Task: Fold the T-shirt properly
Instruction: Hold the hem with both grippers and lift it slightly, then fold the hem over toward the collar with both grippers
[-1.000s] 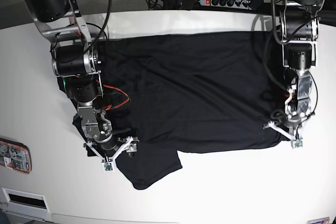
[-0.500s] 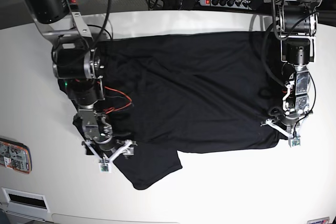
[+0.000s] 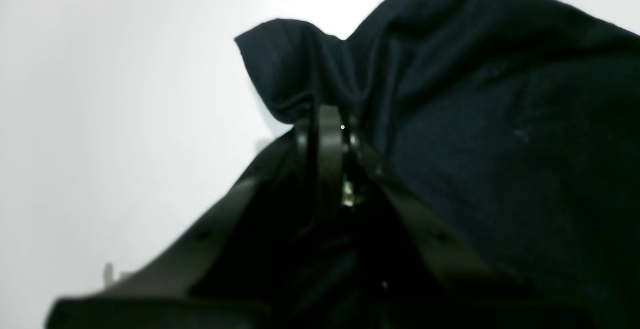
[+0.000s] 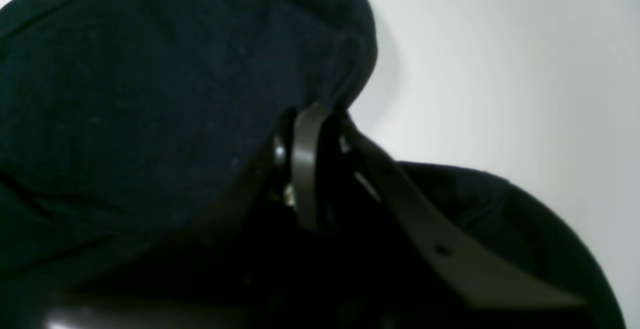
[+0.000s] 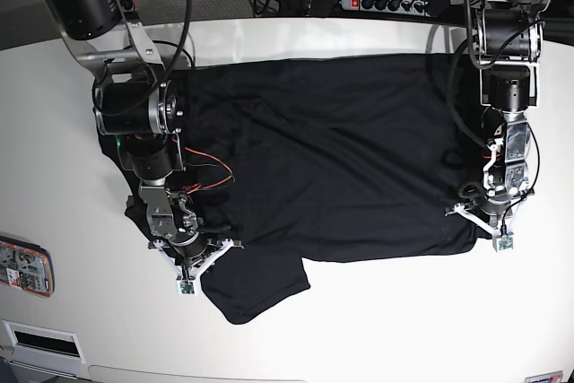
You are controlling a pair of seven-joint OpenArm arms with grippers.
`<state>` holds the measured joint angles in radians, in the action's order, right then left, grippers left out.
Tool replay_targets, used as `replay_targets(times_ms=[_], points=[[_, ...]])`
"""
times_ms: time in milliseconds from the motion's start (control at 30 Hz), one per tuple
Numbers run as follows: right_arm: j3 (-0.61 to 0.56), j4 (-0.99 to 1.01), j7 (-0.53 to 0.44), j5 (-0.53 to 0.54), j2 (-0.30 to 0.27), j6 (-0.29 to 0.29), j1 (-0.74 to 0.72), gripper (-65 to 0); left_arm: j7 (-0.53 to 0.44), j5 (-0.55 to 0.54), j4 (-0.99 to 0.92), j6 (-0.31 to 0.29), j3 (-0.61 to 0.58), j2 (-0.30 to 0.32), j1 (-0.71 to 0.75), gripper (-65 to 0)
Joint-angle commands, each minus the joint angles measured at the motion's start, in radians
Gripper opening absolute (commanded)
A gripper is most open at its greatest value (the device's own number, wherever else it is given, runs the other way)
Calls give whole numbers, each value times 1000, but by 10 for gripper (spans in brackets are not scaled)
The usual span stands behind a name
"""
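White tabletop (image 5: 395,329), smooth and bright, lies under your black short-sleeved T-shirt (image 5: 332,168) of thin soft fabric, which spreads between both arms with one end sticking out toward the near edge. What has just changed is your black, finger-like right gripper (image 5: 208,257): a second ago its fingers stood apart at the cloth, and now they have come together with a fold of the shirt pinched between them. Your matching left gripper (image 5: 489,215) stays clamped on the shirt at the opposite side. That gives you two holds, so you could probably start a fold across the body. The shirt is still largely spread and rumpled, so lift both sides evenly; thin fabric may slip or bunch.
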<state>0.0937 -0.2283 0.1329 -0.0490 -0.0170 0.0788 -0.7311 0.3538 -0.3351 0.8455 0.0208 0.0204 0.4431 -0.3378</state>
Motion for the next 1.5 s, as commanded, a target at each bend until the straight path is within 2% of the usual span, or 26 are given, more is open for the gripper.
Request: replay_targets(times_ms=[0,133,400,533,733,867,1167,1300,1367,1467], points=[[8,-1,53,1,5,11,-12,-650,47,-5,4,-12,-4,3,-5,-650],[11,-55,57,5,5,8,-12,-650,47,0,4,-12,-4,3,-11,-650],[11,-371,225,4,1,8,-11,-650,52,3,5,-12,-6,9,-86,-650],[11,-445,288,2,-18,8,-2,-650,52,1,5,-12,-7,6,-82,-650],[7,-510,293,2,-44,8,86,-650,52,1,131,-11,-1,9,-17,-650],[7,-509,296,1,-45,8,83,-650,54,4,130,-11,-3,47,-67,-650],[7,-520,301,-1,-50,8,87,-650,55,-3,136,-9,-1,69,-77,-650],[10,-570,299,-1,-79,8,107,-650,54,-5,192,-9,-1,67,-14,-650],[11,-653,301,-1,-91,8,167,-650,54,-5,269,-9,2,69,56,-650],[11,-785,301,-1,-108,8,256,-650,54,-3,413,-9,68,64,158,-650]])
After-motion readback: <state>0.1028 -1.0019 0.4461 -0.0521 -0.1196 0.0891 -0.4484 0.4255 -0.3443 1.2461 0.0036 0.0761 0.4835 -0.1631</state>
